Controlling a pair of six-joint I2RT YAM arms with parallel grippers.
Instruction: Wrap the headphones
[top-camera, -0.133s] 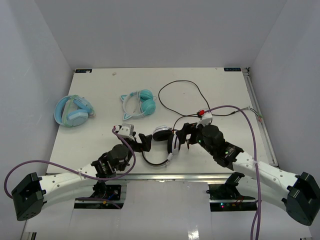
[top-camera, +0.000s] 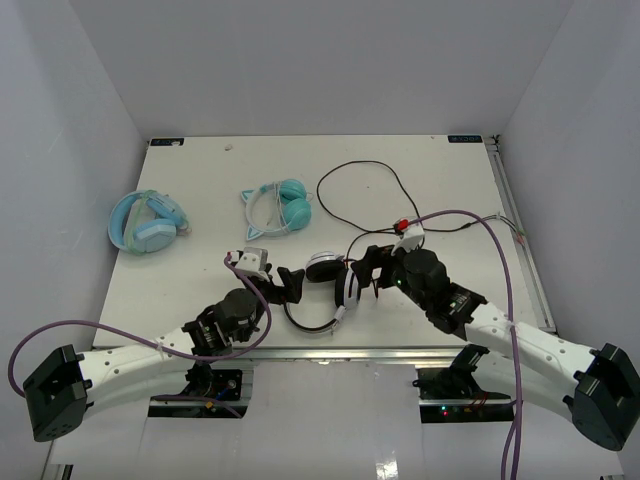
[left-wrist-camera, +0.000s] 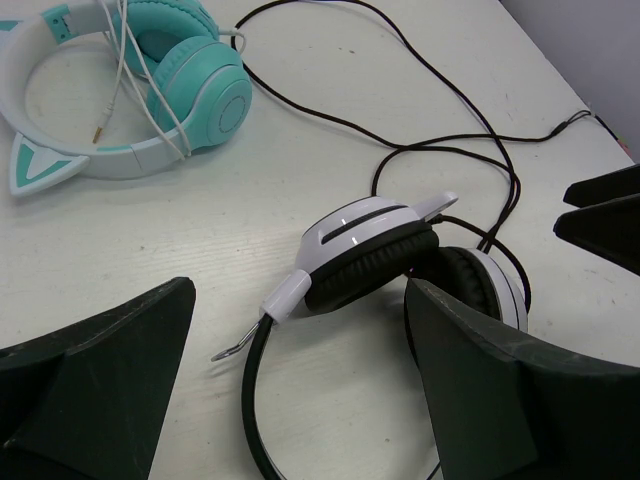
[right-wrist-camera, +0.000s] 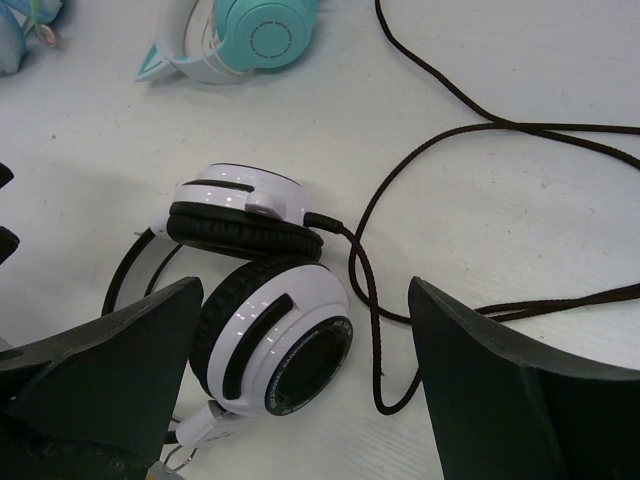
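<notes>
The black-and-white headphones (top-camera: 330, 275) lie folded at the table's near middle, earcups stacked and the thin black headband looping toward the near edge. Their long black cable (top-camera: 365, 170) trails in loose loops toward the back right. My left gripper (top-camera: 290, 280) is open just left of the earcups; in its wrist view (left-wrist-camera: 300, 330) the headband and one white earcup (left-wrist-camera: 365, 235) lie between the fingers. My right gripper (top-camera: 365, 265) is open just right of them; in its wrist view (right-wrist-camera: 305, 295) it straddles the lower white earcup (right-wrist-camera: 270, 340) and a bend of cable (right-wrist-camera: 365, 290).
Teal cat-ear headphones (top-camera: 278, 203) lie behind the left gripper, also seen in the left wrist view (left-wrist-camera: 150, 90). Chunky light-blue headphones (top-camera: 148, 222) sit at the far left. The table's near edge (top-camera: 330, 350) is close below the headband.
</notes>
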